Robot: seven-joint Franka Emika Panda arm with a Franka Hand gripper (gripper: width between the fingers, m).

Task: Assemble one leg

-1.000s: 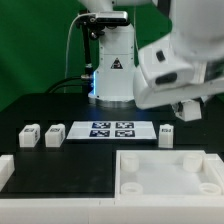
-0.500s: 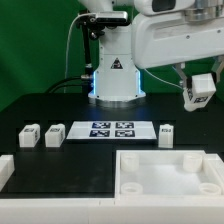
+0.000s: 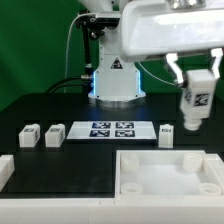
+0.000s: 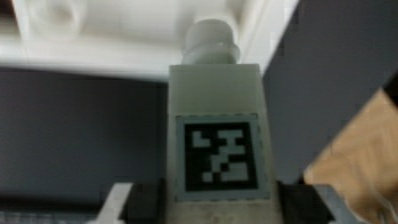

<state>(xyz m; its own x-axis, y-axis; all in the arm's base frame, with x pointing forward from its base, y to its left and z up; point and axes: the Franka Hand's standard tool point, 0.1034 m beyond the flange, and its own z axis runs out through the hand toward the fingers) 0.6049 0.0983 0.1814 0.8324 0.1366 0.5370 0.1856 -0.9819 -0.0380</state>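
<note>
My gripper (image 3: 196, 82) is shut on a white leg (image 3: 194, 103) with a black-and-white marker tag, held upright in the air at the exterior view's right, above the table. In the wrist view the leg (image 4: 217, 120) fills the middle, its tag facing the camera and its narrow peg end pointing away, with a finger (image 4: 128, 205) tight against each side. Three more legs lie on the table: two at the exterior view's left (image 3: 29, 134) (image 3: 54, 133) and one at the right (image 3: 168, 134).
The large white square part with round corner sockets (image 3: 168, 173) lies at the front right. The marker board (image 3: 112, 129) lies mid-table. A white bracket (image 3: 5, 170) sits at the front left. The arm's base (image 3: 112, 75) stands behind.
The gripper has swung upright and carried the leg up; the leg now hangs vertically rather than tilted.
</note>
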